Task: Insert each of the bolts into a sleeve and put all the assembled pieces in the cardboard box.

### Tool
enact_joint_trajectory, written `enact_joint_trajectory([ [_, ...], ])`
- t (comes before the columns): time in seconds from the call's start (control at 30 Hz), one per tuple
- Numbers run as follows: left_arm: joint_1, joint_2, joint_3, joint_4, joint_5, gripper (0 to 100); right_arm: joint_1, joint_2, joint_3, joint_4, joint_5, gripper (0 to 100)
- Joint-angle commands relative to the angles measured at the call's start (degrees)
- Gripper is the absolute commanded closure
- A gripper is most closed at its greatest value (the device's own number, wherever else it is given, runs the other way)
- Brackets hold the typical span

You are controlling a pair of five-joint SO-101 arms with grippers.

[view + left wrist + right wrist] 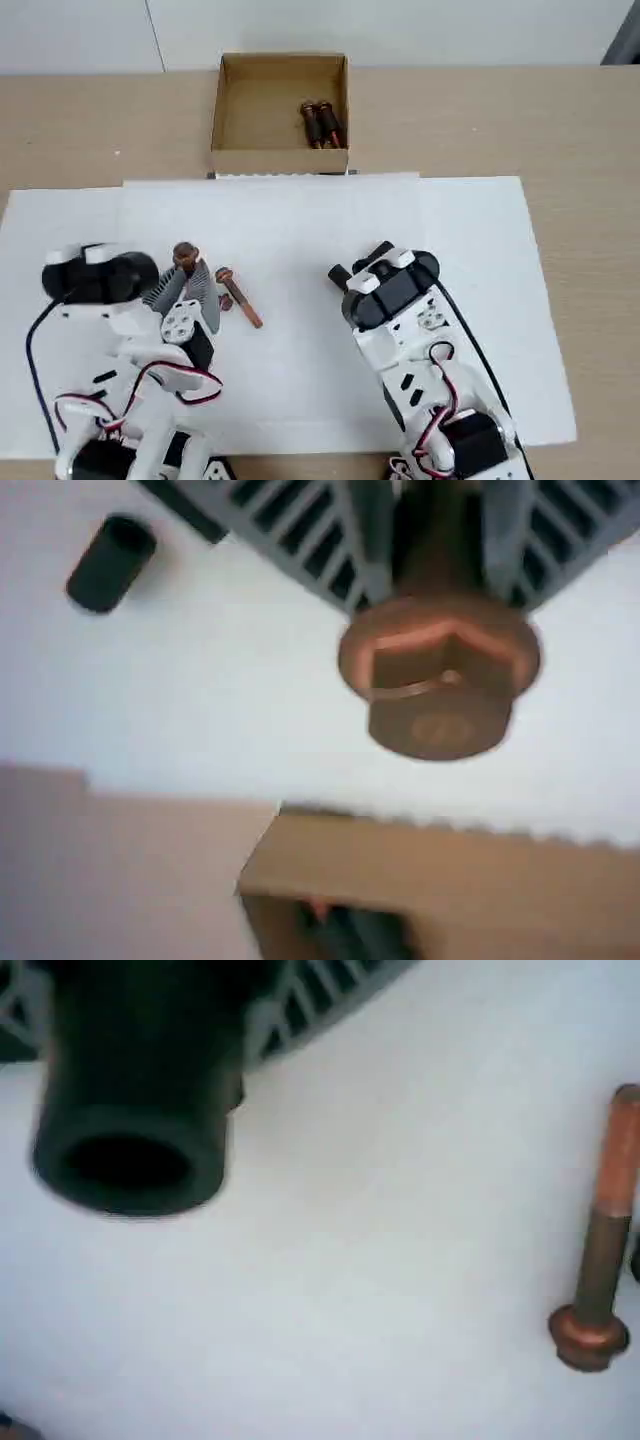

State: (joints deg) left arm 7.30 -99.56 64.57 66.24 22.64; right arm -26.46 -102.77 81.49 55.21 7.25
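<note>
while the left pincer [188, 276] clamps a bolt [438, 675] and the right pincer [349, 273] a sleeve [130, 1150], a loose bolt [238, 297] lies between.

cardboard box [278, 160]: just behind the paper sheet [300, 220] | assembled pieces [322, 124]: side by side in the box's right half | held bolt [185, 256]: in the left gripper [187, 278], over the sheet's left part | loose bolt [238, 296]: on the sheet — just right of that gripper | sleeve [338, 272]: in the right gripper [352, 272], right of the loose bolt — apart from it

Bolt [437, 680] in L tool [437, 560]; sleeve [110, 563] nearby
</note>
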Motion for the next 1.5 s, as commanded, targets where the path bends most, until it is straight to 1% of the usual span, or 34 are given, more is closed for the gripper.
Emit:
enact_joint_trajectory([
  [0.0,-0.4,-5.1,3.8,-6.6,0.1,100,-3.4,-0.3,0.6,-1.9,-0.7,99.6],
  [0.07,-0.7,-4.8,5.1,-9.8,2.4,100,-6.3,-0.3,1.9,-4.4,-0.7,99.6],
  [0.17,-0.4,-4.5,5.2,-12.7,8.7,100,-9.5,-0.3,4.5,-10.4,-0.7,99.6],
  [0.27,-0.3,-4.5,5.5,-15.3,12.1,100,-10.3,-0.3,7.2,-15.4,-0.4,99.6],
  [0.37,-0.1,-4.5,5.5,-15.6,12.5,100,-10.4,-0.3,8.8,-18.2,-0.4,99.6],
  [0.43,1.6,-4.5,5.5,-15.5,12.7,100,-10.9,-0.3,9.0,-18.9,-0.4,99.6],
  [0.63,9.8,-4.5,5.3,-15.8,12.7,100,-15.4,-0.3,9.1,-18.8,-0.4,99.6],
  [0.77,13.3,-4.5,5.5,-16.2,12.7,100,-16.0,-0.3,9.1,-18.8,-0.4,99.6],
  [1.0,15.6,-4.3,7.1,-20.9,12.7,100,-16.0,-0.3,9.1,-18.8,-0.4,99.6],
  [1.33,15.6,-4.4,14.4,-29.1,12.6,100,-16.0,-0.3,8.9,-18.9,-0.4,99.6],
  [1.47,15.7,-4.3,16.0,-30.1,12.6,100,-16.0,-0.3,8.9,-18.9,-0.4,99.6],
])
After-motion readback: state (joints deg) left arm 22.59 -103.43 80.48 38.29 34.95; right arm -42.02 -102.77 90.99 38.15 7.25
